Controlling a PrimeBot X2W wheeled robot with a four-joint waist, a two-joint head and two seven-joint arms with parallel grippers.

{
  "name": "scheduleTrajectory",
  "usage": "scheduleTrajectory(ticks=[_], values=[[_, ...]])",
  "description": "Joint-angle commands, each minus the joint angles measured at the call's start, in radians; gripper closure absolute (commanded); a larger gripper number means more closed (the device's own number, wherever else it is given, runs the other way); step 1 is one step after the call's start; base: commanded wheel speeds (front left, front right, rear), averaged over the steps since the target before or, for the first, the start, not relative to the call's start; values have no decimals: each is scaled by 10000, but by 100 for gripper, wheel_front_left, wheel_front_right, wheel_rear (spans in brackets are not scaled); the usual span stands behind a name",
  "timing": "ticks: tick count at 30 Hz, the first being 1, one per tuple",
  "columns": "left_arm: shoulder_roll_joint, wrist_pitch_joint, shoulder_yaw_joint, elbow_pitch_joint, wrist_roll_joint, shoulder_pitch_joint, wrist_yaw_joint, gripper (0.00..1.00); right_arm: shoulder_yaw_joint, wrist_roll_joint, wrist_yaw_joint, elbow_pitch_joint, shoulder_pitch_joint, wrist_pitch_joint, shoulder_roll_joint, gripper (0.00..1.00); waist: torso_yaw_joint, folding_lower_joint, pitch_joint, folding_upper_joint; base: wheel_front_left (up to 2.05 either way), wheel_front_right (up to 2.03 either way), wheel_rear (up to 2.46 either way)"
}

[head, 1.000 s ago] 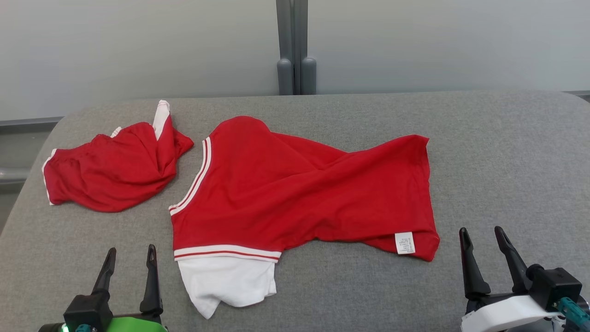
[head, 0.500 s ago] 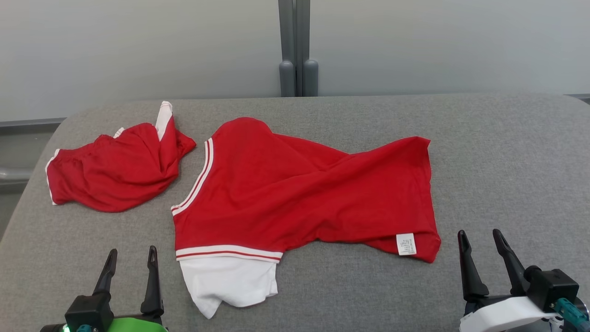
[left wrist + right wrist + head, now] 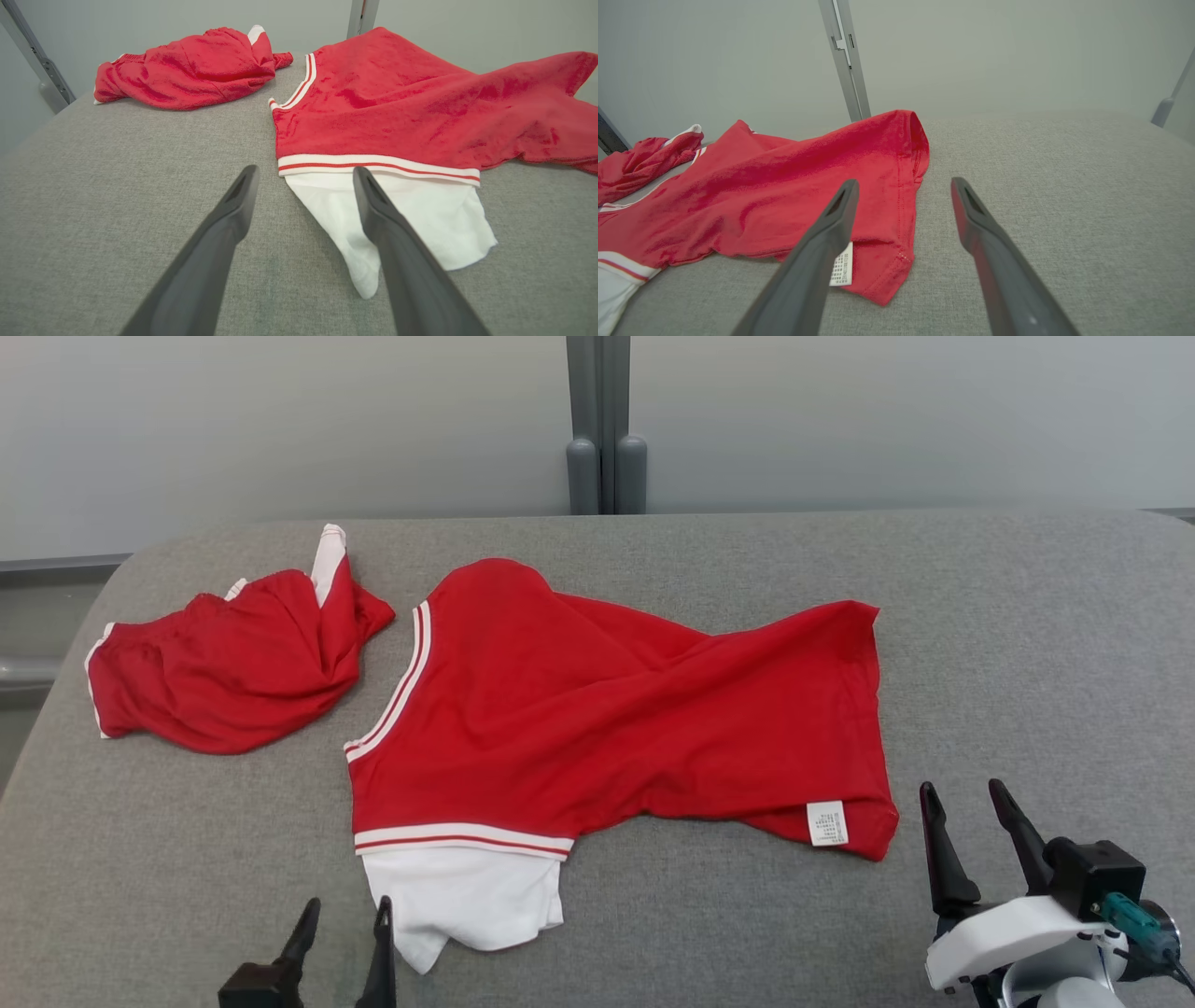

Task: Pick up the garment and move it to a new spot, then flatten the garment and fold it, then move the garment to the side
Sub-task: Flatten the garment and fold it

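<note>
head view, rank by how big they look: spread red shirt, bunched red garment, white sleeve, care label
1. spread red shirt
2. bunched red garment, set a little farther back, yet clearly second
3. white sleeve
4. care label

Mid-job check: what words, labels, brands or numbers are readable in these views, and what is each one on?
White care label, sewn at the near hem corner of the larger red shirt: rows of tiny dark print, too small and blurred to read in both the head view and the right wrist view.
I can make out no other text, brand, number or sign.
</note>
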Motion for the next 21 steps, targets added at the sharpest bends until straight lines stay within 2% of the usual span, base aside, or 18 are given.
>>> scheduleTrajectory(ticks=[1,13,21], values=[[19,-6,-144,214,-169,-126,-32,0,0,-80,-14,304,-293,13,-71,0,71,0,129,0,0,0,0],[19,-6,-1057,1899,-704,-1042,-49,0,315,205,-14,3711,-2283,-31,-222,0,191,0,806,0,0,0,0],[19,-6,-1478,2546,-1087,-1567,-51,0,612,593,-14,5164,-2967,-41,-118,0,335,0,1112,0,0,0,0]])
